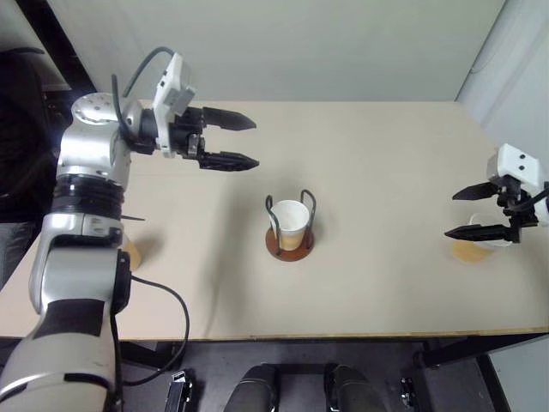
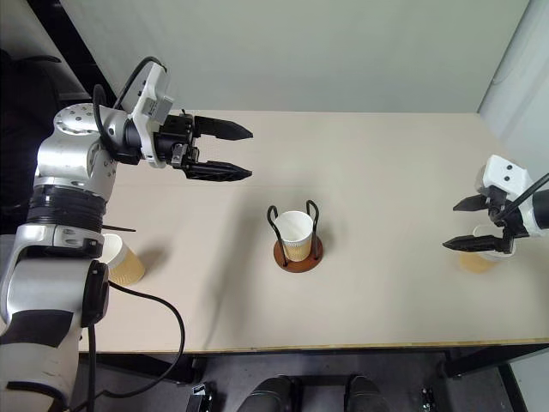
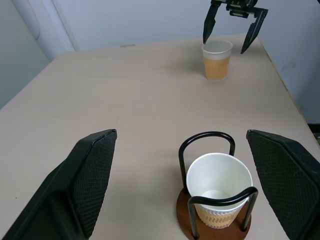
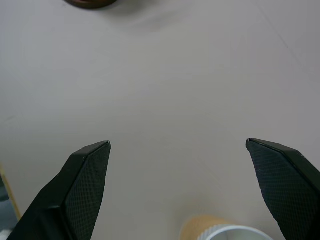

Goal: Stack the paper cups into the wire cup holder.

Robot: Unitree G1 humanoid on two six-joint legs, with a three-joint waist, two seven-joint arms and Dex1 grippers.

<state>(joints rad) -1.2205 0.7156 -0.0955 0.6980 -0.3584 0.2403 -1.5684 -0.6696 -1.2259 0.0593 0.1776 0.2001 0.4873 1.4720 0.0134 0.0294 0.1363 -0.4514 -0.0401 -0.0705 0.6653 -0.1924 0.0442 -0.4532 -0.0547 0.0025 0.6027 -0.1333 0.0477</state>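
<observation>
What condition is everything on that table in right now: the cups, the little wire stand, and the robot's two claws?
Wire cup holder: upright, one cup inside.
Cup in holder: upright, seated between the wire loops.
Cup at right: upright on the table, loose.
Cup at left: upright, on the table.
Left gripper: open, empty.
Right gripper: open, empty, over the right cup.

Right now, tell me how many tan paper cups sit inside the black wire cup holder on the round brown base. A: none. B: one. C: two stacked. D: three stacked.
B: a single tan paper cup stands in the wire cup holder; another cup sits on the table under the open right gripper, and a third stands by the left arm.
</observation>
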